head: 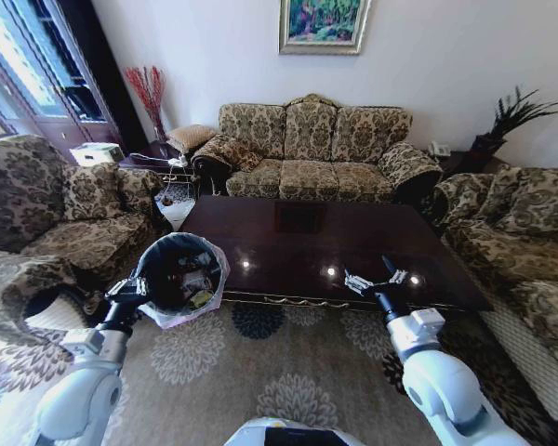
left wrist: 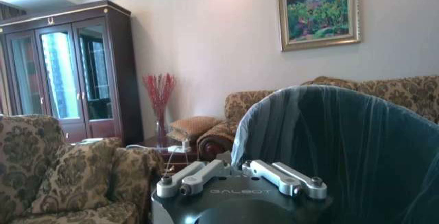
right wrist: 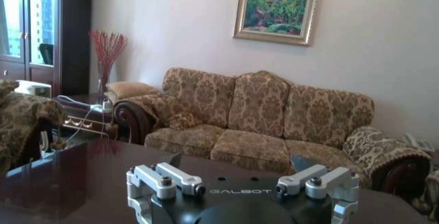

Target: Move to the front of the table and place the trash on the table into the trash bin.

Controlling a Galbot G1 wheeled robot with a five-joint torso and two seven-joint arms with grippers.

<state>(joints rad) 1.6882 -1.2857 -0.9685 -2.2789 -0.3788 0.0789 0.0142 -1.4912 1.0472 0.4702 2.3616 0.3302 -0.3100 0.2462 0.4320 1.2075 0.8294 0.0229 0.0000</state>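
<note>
Two grippers are working: the left gripper (head: 138, 288) is clasping the rim of the trash bin (head: 179, 275), holding it off the carpet just beside the table (head: 307, 243), trash (head: 193, 283) lying inside. The right gripper (head: 372, 279) is hovering, fingers spread, over the table's near edge. Judging by this, the clearing looks finished; next comes setting the bin down upright.

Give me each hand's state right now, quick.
Left hand: shut on the rim of the small round black trash bin lined with a whitish plastic bag, held off the floor.
Right hand: open, empty, over the glossy dark brown wooden table edge.
</note>
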